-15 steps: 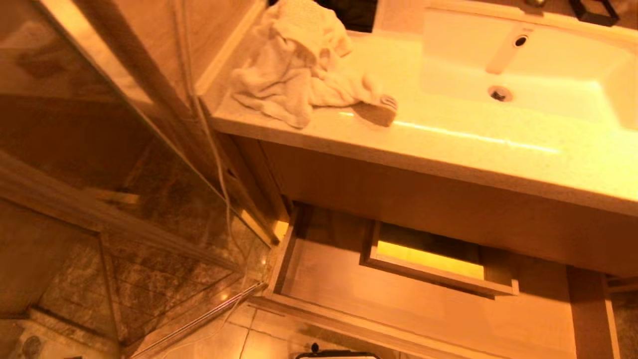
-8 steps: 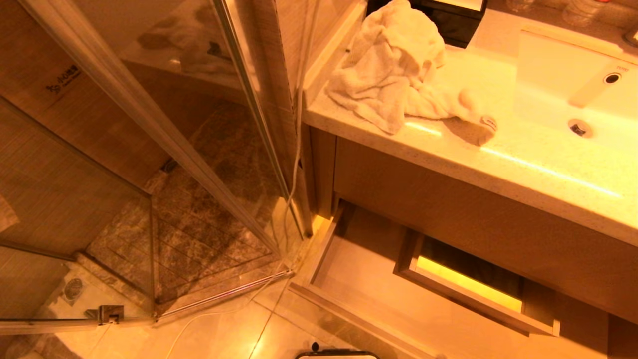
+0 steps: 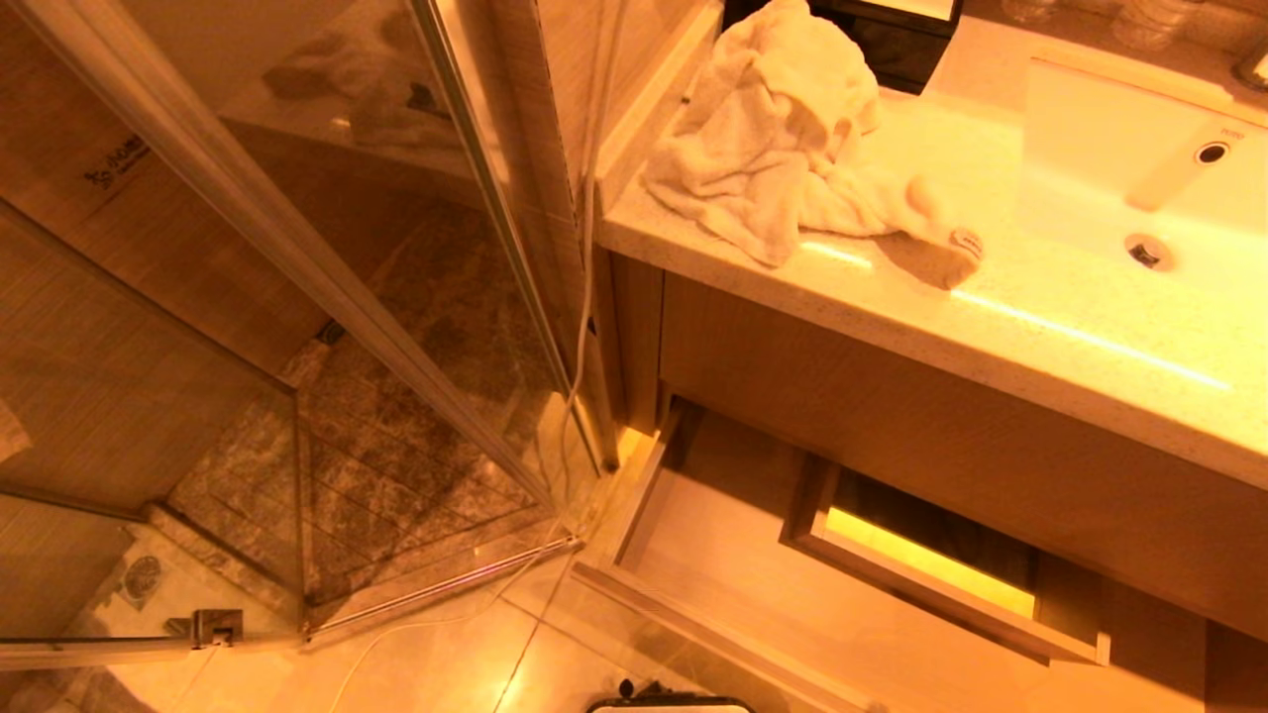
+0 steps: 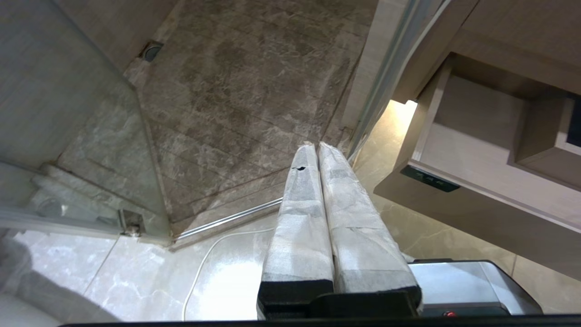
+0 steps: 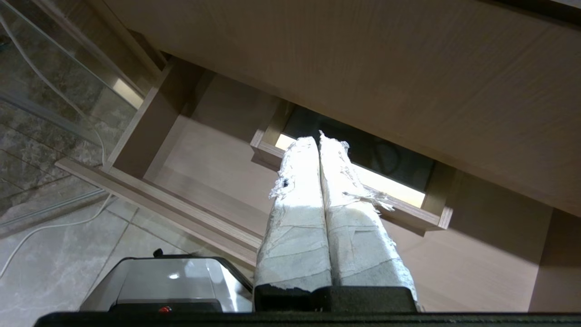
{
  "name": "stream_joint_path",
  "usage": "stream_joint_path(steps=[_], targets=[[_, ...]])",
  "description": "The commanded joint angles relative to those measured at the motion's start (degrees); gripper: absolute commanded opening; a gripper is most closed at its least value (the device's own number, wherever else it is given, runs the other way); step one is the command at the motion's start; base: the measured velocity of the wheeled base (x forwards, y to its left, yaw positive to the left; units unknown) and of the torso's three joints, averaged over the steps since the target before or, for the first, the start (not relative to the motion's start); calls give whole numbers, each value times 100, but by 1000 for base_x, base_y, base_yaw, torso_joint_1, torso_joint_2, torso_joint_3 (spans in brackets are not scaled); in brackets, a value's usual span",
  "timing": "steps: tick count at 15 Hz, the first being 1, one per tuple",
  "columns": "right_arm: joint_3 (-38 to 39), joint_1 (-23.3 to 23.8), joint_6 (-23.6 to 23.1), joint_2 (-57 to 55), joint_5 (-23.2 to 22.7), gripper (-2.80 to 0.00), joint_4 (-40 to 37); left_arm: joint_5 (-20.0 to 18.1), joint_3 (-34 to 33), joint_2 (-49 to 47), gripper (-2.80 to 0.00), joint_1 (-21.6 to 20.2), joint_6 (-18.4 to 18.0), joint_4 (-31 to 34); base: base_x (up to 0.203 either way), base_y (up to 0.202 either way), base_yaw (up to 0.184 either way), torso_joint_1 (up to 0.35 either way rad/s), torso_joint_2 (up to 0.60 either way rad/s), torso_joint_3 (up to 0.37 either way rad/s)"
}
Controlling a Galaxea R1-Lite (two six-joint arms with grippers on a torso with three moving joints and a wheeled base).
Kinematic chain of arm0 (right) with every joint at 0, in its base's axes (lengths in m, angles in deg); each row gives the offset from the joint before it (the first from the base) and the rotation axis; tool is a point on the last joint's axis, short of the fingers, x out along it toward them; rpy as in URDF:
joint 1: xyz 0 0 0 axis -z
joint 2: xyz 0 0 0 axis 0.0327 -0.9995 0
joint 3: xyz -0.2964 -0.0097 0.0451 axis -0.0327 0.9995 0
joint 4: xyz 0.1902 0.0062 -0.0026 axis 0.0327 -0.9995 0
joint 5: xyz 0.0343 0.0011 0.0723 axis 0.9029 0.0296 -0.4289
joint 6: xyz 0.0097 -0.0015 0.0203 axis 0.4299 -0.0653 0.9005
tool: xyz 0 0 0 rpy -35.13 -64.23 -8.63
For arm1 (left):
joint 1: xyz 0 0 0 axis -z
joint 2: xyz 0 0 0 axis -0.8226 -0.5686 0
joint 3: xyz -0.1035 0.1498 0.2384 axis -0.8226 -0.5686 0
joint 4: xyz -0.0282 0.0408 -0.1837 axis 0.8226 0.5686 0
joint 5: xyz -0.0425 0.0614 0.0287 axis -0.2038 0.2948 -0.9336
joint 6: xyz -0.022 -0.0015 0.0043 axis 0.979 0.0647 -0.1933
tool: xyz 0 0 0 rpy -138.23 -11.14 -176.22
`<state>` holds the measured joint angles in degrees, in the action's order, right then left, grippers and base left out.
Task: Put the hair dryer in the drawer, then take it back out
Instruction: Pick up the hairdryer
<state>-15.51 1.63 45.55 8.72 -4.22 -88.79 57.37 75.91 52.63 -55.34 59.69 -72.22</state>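
Left gripper [image 4: 317, 146] pinched closed over the floor by the shower glass [image 3: 297, 416]. White cord [image 3: 580, 297] runs down the cabinet's left edge. Drawer [image 3: 693, 555] pulled out below the counter [image 3: 1040, 337], light wood, boxed cut-out, floor bare; hair dryer body not visible. Right gripper [image 5: 317, 138] closed above it, empty.

The head view looks steeply down from above the worktop [image 3: 892, 297] onto the open drawer [image 3: 713, 555]. Both wrist views sit low, looking past closed pincers: the left [image 4: 317, 147] toward the shower floor, the right [image 5: 317, 141] into the drawer, which all views share.
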Motion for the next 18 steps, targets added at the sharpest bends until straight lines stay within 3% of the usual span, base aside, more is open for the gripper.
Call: stream_joint_path(steps=[1, 5, 18], targets=[[0, -2, 3, -7, 2, -280, 2, 0, -2, 9, -280, 0, 0, -4, 0, 0, 0, 0, 0, 0], [0, -2, 3, -7, 2, -280, 2, 0, -6, 9, -280, 0, 0, -4, -3, 2, -104, 41, -89, -47], [0, -2, 3, -7, -7, -280, 2, 0, 2, 9, -280, 0, 0, -4, 1, 10, -174, 171, -350, -182]])
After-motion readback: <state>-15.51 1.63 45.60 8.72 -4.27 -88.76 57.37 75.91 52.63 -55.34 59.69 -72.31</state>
